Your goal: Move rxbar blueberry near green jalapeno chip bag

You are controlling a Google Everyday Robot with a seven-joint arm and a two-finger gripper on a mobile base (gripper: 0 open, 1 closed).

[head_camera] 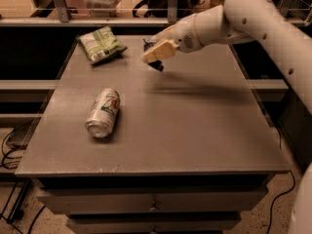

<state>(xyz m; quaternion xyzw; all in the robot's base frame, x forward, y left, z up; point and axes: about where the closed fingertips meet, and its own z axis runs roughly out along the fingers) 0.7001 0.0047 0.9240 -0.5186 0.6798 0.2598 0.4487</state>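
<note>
The green jalapeno chip bag (101,44), crinkled green and white, lies at the table's far left corner. My gripper (156,57) hangs above the far middle of the table, to the right of the bag. Its pale fingers (159,49) are shut on a small dark flat piece, the rxbar blueberry (158,66). The bar's ends show above and beneath the fingers, and it is held off the tabletop. The white arm reaches in from the upper right.
A silver-green soda can (103,112) lies on its side at the left middle of the grey table (195,130). Drawers sit below the front edge. A rail and shelf run behind the table. Cables lie on the floor at the left.
</note>
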